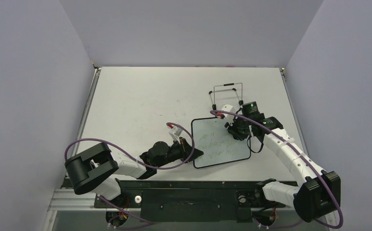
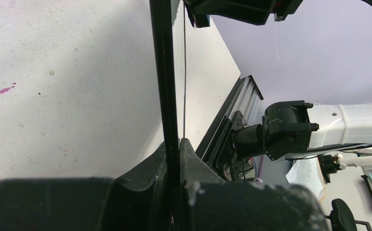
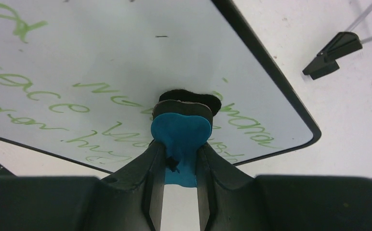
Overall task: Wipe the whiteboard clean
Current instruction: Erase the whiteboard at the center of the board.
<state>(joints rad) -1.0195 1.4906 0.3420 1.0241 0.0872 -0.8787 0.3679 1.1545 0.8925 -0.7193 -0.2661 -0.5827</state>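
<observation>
The whiteboard (image 1: 220, 143) is a small white board with a thin black frame and green handwriting on it. It lies at the front of the table, right of the middle. My left gripper (image 1: 192, 151) is shut on the board's left edge; in the left wrist view the black frame (image 2: 167, 91) runs edge-on between the fingers. My right gripper (image 1: 235, 131) is shut on the blue-black eraser (image 3: 181, 127). The eraser's black felt presses on the board (image 3: 102, 57) near its right edge, over the green writing.
A wire stand (image 1: 227, 92) with black feet sits behind the board; one foot (image 3: 331, 55) shows in the right wrist view. A small red and white object (image 1: 174, 129) is fixed to my left gripper. Grey walls enclose the table on three sides.
</observation>
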